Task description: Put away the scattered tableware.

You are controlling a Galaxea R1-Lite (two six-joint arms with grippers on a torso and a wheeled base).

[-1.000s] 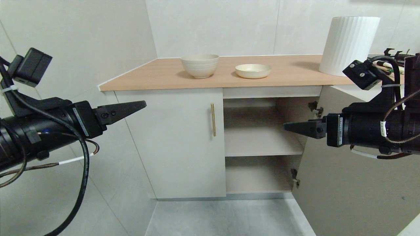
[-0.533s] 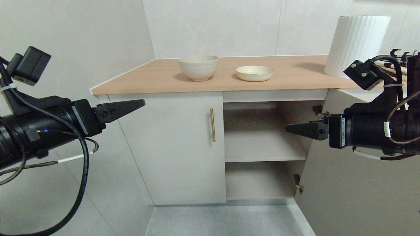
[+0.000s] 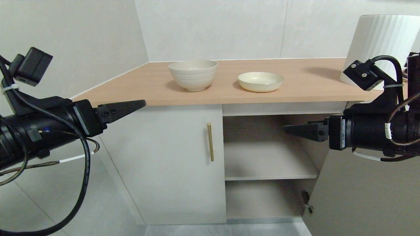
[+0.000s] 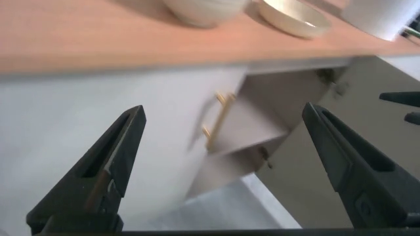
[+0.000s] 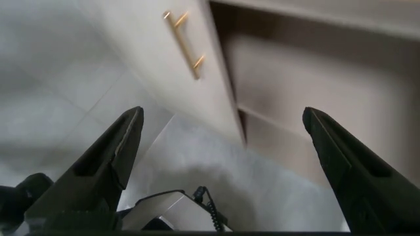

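A cream ribbed bowl [image 3: 193, 74] and a shallow cream dish [image 3: 260, 81] stand side by side on the wooden counter [image 3: 137, 91]. The left wrist view has the bowl [image 4: 203, 8] and dish [image 4: 292, 16] beyond my fingers. My left gripper [image 3: 139, 104] hangs open at the counter's front edge, left of and below the bowl, with nothing in it [image 4: 223, 164]. In front of the open cabinet's upper compartment, below the dish, my right gripper [image 3: 288, 128] is also open and empty [image 5: 223, 164].
The cabinet's left door is closed, with a gold handle [image 3: 210, 142]. Its right door [image 3: 361, 196] stands open beside my right arm. Two bare shelves [image 3: 265, 160] lie inside. A tall white ribbed cylinder [image 3: 384, 42] stands at the counter's right end.
The whole head view has shifted: the counter and cabinet now look nearer and lower, so the camera has moved. Both grippers keep their places in the picture and stay open.
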